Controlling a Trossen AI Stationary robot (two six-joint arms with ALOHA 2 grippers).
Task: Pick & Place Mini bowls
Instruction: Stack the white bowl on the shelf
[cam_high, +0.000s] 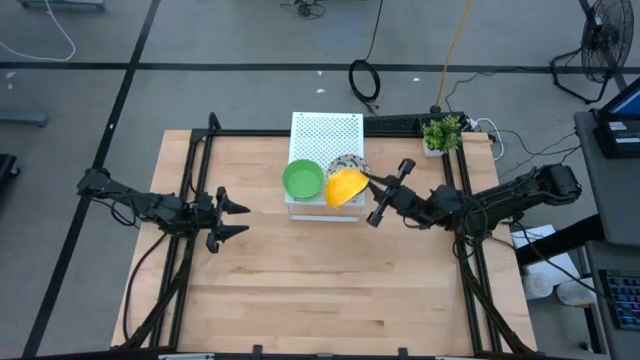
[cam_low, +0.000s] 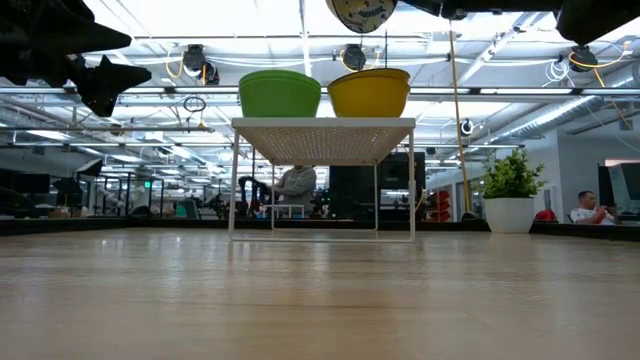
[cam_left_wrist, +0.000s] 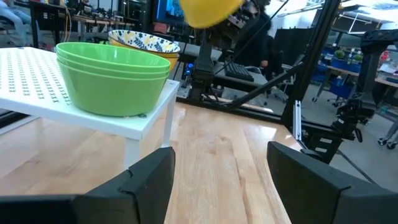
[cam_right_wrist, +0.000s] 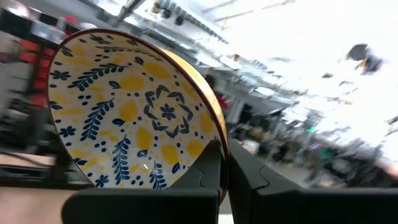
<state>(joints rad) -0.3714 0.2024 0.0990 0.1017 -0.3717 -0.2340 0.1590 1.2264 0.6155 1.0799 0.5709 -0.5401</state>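
A stack of plain green mini bowls (cam_high: 303, 179) (cam_left_wrist: 115, 74) sits on the near part of the white perforated box (cam_high: 326, 133). Beside it on the box stands a floral bowl, yellow outside (cam_high: 348, 163) (cam_low: 369, 92). My right gripper (cam_high: 370, 184) (cam_right_wrist: 224, 158) is above the box's near right corner, shut on another floral bowl (cam_high: 345, 188) (cam_low: 362, 12), which is tilted on edge. My left gripper (cam_high: 238, 219) (cam_left_wrist: 221, 168) hangs open over the table, left of the box, and touches nothing. My right gripper pinches the floral bowl's rim (cam_right_wrist: 216, 134) with one finger (cam_right_wrist: 208, 171) on the patterned inside and one on the yellow outside. The fingers come roughly level from the table's right. The bowl is lifted clear above the box and tipped on edge, its yellow outside facing up.
A small potted plant (cam_high: 441, 133) (cam_low: 512, 190) stands at the table's far right corner. Black frame rails (cam_high: 196, 180) run along both sides of the table. Bare wood lies between the box and the near edge. People sit in the room beyond (cam_low: 590, 208).
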